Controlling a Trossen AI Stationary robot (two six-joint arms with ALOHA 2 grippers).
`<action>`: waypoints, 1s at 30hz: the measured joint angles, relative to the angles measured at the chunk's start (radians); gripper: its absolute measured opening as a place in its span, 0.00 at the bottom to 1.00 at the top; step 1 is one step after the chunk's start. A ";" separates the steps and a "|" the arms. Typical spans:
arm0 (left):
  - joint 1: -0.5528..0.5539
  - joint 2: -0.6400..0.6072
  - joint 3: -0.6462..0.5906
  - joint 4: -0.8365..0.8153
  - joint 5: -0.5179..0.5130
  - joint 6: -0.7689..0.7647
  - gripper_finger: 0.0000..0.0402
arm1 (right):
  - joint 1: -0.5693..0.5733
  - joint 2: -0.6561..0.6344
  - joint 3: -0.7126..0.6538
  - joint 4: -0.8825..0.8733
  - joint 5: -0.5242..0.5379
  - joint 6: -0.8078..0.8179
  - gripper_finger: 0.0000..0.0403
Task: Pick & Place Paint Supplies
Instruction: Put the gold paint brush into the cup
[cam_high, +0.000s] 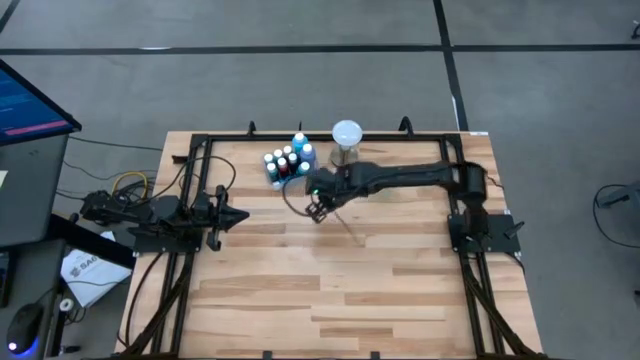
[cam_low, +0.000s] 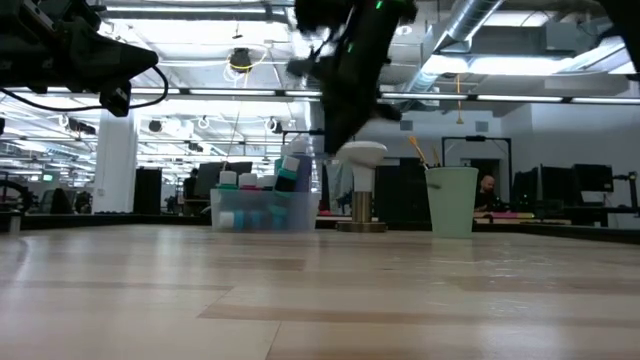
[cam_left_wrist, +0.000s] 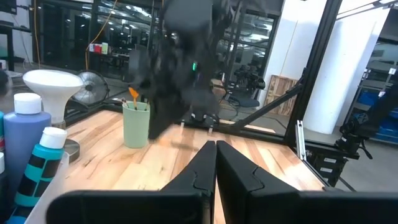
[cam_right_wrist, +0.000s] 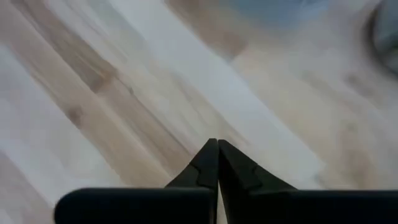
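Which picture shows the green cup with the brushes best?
The low view is best: the green cup stands in full side view on the table, brush tips poking out the top. The left wrist view shows it too, partly beside the dark right arm. In the high view that arm hides it. The right wrist view misses it.

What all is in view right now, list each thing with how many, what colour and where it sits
paint bottles: a cluster, exact count unclear; white caps, blue, teal and red bodies; in a clear bin at the table's far side
clear bin: one, beside the globe
white globe: one, on a metal base, right of the bottles
green cup: one, holding brushes, far side
brush: one thin stick on the table below the right gripper
table: one, light wood
monitor: one, blue screen, left of table
left gripper: shut, left side
right gripper: shut, raised near the bottles
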 joint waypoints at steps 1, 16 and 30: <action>0.000 0.000 0.000 0.000 0.000 0.000 0.01 | 0.000 -0.030 -0.001 0.000 0.022 -0.002 0.00; 0.000 0.000 0.000 0.000 0.000 0.000 0.01 | -0.031 -0.572 -0.148 0.095 0.526 -0.256 0.00; 0.000 0.000 0.000 0.000 0.000 0.000 0.01 | -0.184 -0.872 -0.706 0.580 0.558 -0.356 0.00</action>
